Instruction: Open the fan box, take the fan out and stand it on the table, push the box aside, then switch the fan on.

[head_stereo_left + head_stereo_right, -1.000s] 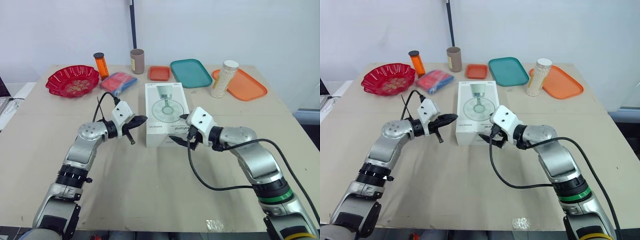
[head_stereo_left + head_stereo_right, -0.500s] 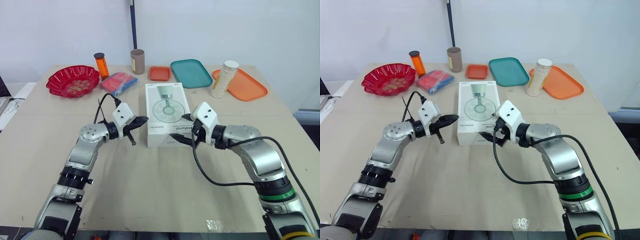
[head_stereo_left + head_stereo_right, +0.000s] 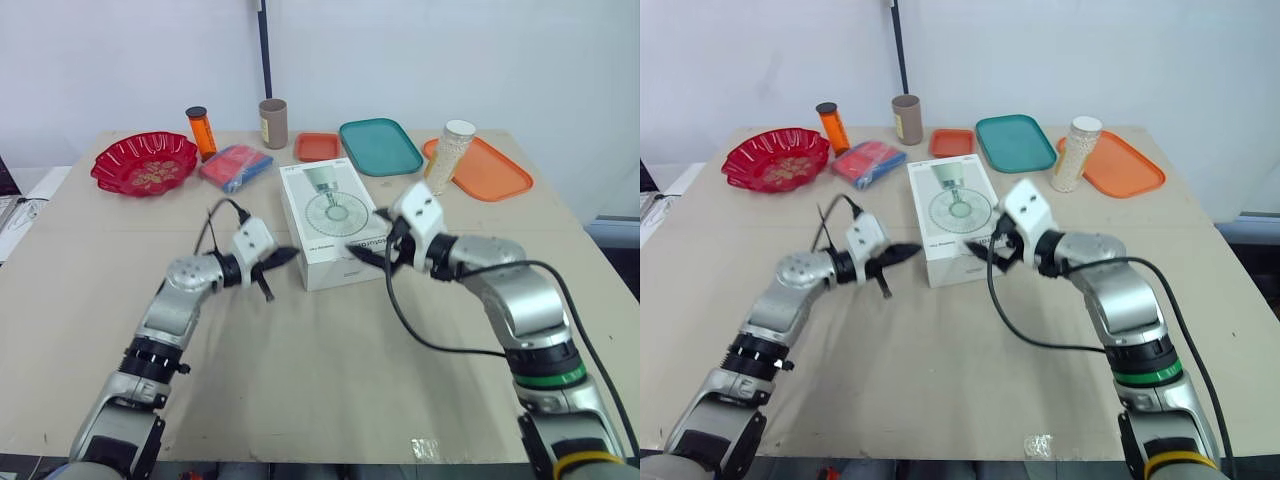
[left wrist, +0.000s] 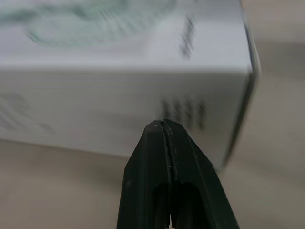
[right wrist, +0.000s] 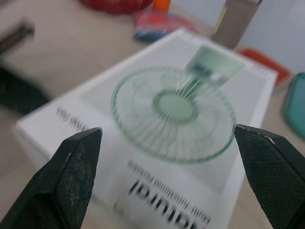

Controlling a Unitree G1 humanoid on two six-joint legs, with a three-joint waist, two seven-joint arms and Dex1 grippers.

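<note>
Fan box (image 3: 335, 215) lies flat, long axis pointing away, skewed leftward.

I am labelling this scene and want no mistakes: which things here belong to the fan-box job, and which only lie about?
Belong to the job:
fan box; left gripper, shut; right gripper, open; table.

Only lying about:
red bowl; orange bottle; brown tube; red-blue packet; small orange tray; teal tray; large orange tray; jar.
</note>
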